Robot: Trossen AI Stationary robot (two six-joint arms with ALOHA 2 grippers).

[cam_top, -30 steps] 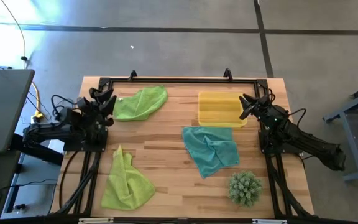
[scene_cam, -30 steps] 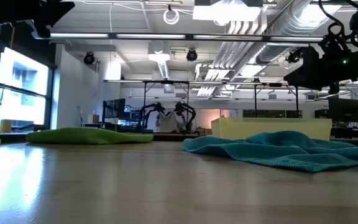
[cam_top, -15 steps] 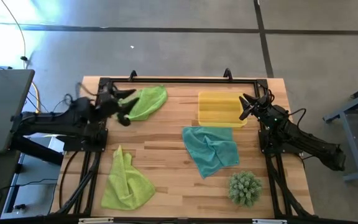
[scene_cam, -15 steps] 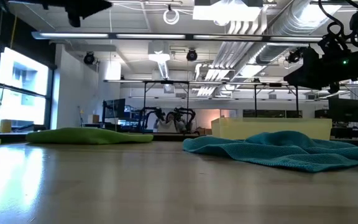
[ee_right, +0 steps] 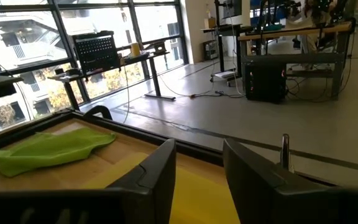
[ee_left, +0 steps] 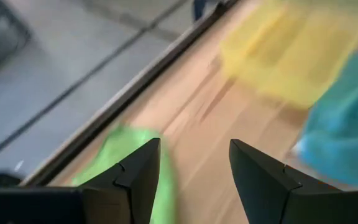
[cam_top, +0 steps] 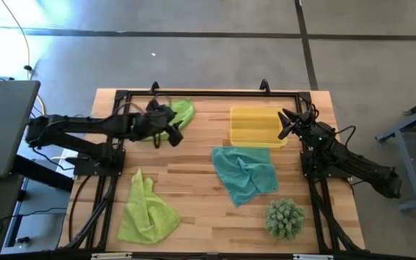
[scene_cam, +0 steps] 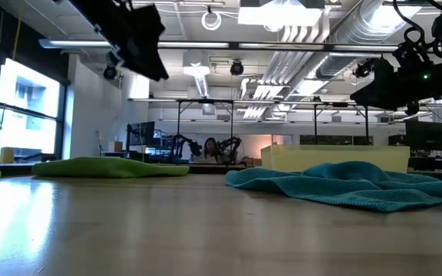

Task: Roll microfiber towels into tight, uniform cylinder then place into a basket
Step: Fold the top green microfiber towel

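The left gripper (cam_top: 173, 133) hangs over the lime-green towel (cam_top: 180, 113) near the bench's (cam_top: 193, 180) far left corner, its fingers (ee_left: 132, 177) spread with nothing between them. The right gripper (cam_top: 286, 124) waits at the yellow basket's (cam_top: 255, 126) right edge, fingers (ee_right: 157, 168) apart and empty. The teal towel (cam_top: 244, 173) lies crumpled just in front of the basket, and a second lime-green towel (cam_top: 146, 213) sits toward the near left corner.
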